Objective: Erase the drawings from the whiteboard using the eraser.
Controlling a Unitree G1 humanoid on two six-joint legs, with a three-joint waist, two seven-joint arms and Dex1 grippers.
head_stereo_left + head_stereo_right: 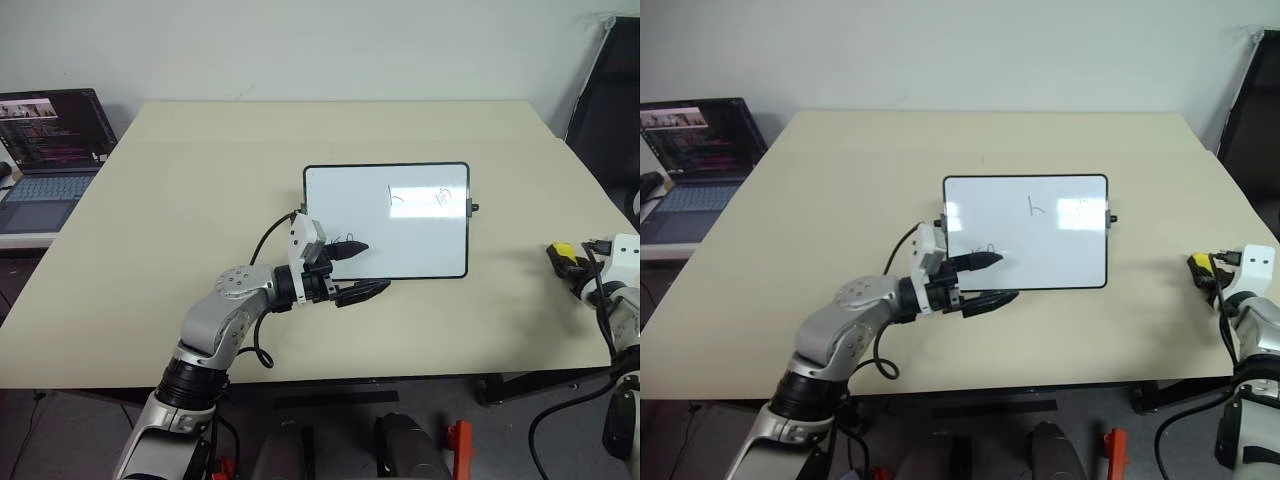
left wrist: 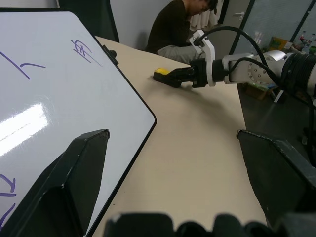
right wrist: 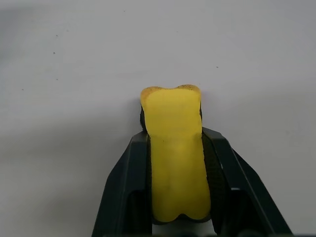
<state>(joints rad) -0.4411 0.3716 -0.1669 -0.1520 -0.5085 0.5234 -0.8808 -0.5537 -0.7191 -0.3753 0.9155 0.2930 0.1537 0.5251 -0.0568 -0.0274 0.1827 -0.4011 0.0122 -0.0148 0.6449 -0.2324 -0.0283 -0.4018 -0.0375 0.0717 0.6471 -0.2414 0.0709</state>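
Illumination: the room was evenly and brightly lit from overhead.
Glare: a pale reflection lay on the glossy whiteboard, and a bright streak crossed it in the left wrist view.
Shadows: soft and faint on the table.
Focus: the near left fingers were blurred and dark.
Close view: the eraser looked vivid against a washed-out grey surface.

Both head views look forward and down over the table, sharing the whiteboard; the left wrist view skims it low, the right wrist view sits close above the eraser
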